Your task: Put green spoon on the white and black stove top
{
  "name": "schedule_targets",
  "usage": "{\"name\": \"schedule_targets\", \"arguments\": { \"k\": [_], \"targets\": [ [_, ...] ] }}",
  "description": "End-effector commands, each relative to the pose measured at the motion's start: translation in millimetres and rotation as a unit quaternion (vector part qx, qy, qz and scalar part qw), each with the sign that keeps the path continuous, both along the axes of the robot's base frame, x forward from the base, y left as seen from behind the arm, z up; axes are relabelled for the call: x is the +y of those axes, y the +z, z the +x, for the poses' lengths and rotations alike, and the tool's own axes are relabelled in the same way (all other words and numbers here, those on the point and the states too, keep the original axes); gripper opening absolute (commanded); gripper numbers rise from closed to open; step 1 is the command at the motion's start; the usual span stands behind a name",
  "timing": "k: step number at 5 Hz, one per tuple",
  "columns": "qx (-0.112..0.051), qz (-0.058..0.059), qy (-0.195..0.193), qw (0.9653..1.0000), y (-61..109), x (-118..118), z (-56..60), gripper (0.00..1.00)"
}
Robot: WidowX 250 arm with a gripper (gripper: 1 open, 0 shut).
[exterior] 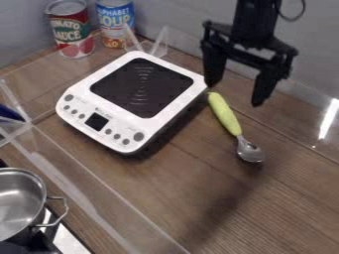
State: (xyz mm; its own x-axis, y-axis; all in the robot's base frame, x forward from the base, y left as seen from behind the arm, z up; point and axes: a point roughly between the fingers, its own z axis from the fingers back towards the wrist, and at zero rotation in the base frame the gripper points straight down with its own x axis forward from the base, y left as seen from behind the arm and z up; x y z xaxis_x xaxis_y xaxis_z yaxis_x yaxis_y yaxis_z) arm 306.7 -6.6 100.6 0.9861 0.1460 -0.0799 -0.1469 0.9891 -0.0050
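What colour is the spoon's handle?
The spoon's handle is yellow-green, seen best in the current camera view.

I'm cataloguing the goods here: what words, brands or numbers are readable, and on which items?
"TOMATO SAUCE": red-labelled can, its upper word partly unclear
"ALPHABET SOUP": blue-labelled can, first word's edge hard to read
White and black stove top: marks on the front panel too small to read
Green spoon: no text visible

Matte black arm (245,22), thin dark cable.
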Motion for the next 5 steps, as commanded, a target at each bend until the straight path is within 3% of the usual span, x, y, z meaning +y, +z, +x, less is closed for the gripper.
{"name": "schedule_targets", "arguments": {
  "k": [1,2,4,5],
  "targets": [
    [-0.021,-0.006,0.048,0.9986,-2.5,5.6,4.7,1.00],
    [-0.020,-0.010,0.093,0.9954,-13.3,14.3,7.0,1.00],
    [-0.019,-0.024,0.099,0.9946,-34.2,0.7,25.1,1.00],
    [-0.019,-0.026,0.084,0.9959,-42.6,-6.3,33.7,1.00]
  ]
}}
